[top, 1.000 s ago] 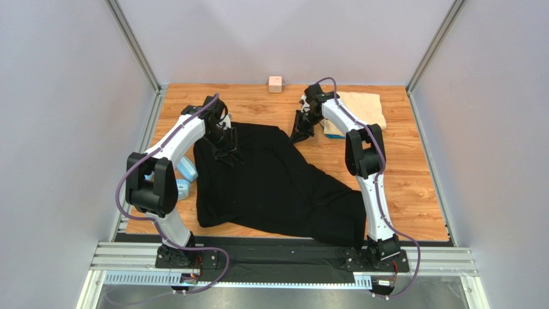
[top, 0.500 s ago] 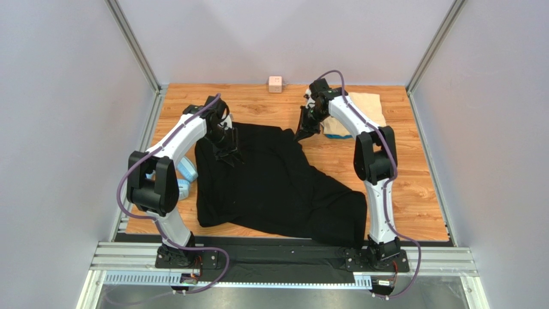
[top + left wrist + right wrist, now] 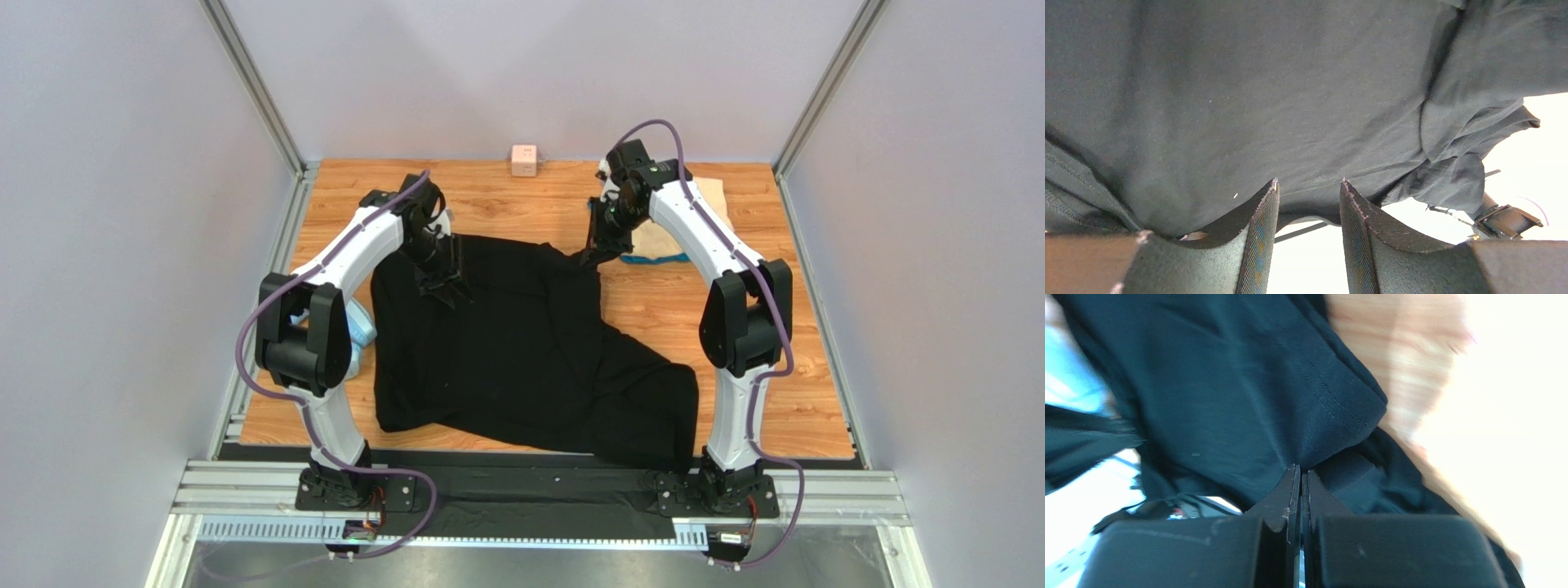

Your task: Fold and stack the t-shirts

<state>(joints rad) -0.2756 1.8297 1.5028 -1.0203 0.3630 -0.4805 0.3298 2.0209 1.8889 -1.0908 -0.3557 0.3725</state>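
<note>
The black t-shirt (image 3: 528, 355) lies spread and rumpled over the middle of the wooden table (image 3: 773, 368). My right gripper (image 3: 593, 254) is shut on its far right corner, holding that corner taut; in the right wrist view the jaws (image 3: 1299, 468) pinch the hemmed black cloth (image 3: 1229, 386). My left gripper (image 3: 442, 284) is at the shirt's far left part, open, its fingertips (image 3: 1273, 184) above the black cloth (image 3: 1229, 92) with a bright gap between them. The cream-beige t-shirt (image 3: 702, 196) lies folded at the back right, with a strip of blue cloth (image 3: 646, 259) showing at its near edge.
A small pink cube (image 3: 524, 159) sits at the table's back edge. A light-blue plastic ring (image 3: 359, 328) lies at the left edge, partly hidden by my left arm. Grey walls close in the left, right and back.
The right gripper closed on the black shirt's far corner and moved right and back, pulling the cloth out. The left arm shifted slightly toward the back.
</note>
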